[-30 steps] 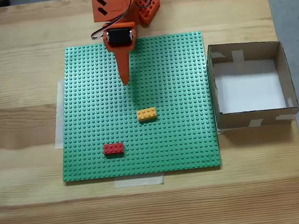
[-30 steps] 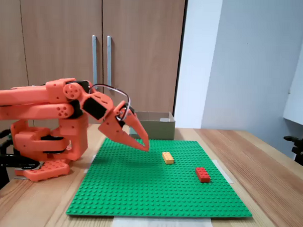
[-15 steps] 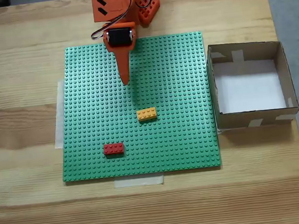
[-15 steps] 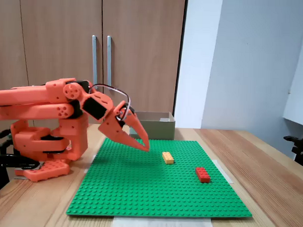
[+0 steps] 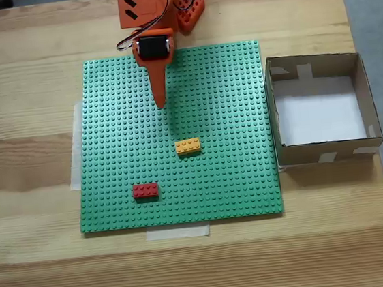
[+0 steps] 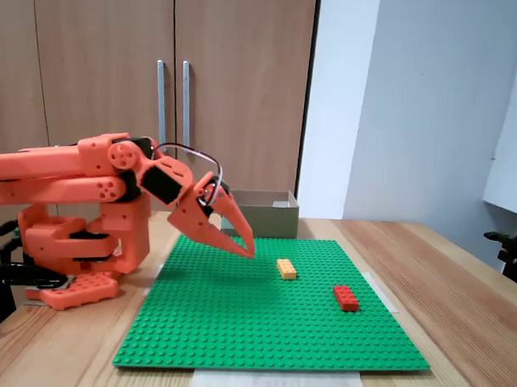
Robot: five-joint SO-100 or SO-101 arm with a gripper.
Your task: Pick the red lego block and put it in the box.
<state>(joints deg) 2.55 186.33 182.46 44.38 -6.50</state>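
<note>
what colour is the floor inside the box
White, ringed by brown cardboard walls with pale tape patches; the box shows it best in the fixed view from above.

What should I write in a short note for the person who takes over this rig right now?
Gripper: shut and empty, hovering above the green baseplate near the arm's base.
Red lego block: on the baseplate, toward the front edge in the overhead-like fixed view, apart from the orange-yellow brick.
Box: beside the baseplate, nothing seen inside.
Done: nothing.
Left: reach the red block, grasp, carry it to the box, release.
</note>
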